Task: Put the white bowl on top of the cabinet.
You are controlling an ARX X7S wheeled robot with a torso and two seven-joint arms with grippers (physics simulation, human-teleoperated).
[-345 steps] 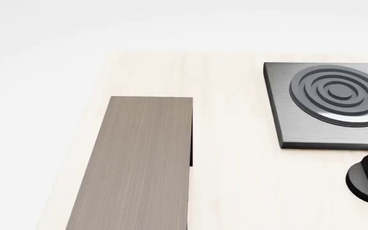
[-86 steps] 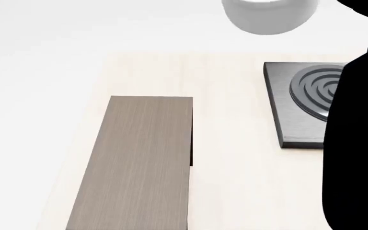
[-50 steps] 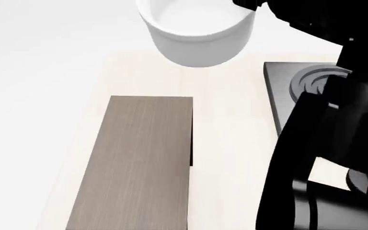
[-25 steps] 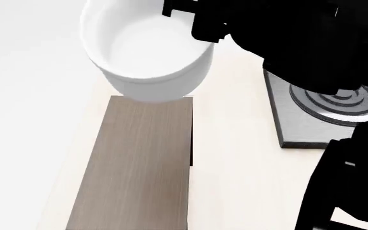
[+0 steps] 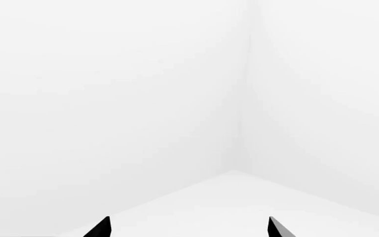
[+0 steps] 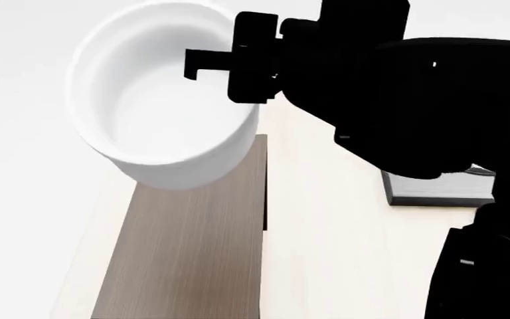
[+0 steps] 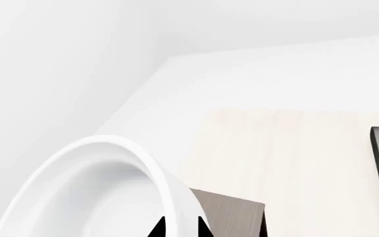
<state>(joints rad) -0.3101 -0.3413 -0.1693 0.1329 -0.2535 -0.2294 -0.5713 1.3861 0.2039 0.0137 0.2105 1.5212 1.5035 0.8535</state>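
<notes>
Pale wood table (image 6: pixel 344 266), grey-brown cabinet (image 6: pixel 193 259), white walls

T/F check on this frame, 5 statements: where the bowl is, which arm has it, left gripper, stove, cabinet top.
1. The right gripper holds the white bowl by its rim. True: in the right wrist view the fingertips pinch the rim band.
2. The bowl already rests flat on the cabinet. False: it is tilted and in the air over the cabinet's far end.
3. The left gripper carries the bowl. False: its tips stand apart with nothing between them, facing bare white walls.
4. The stove plate is mostly hidden behind the right arm in the head view. True.
5. A frying pan sits on the cabinet's top. False: the visible wood-grain top has nothing on it.
</notes>
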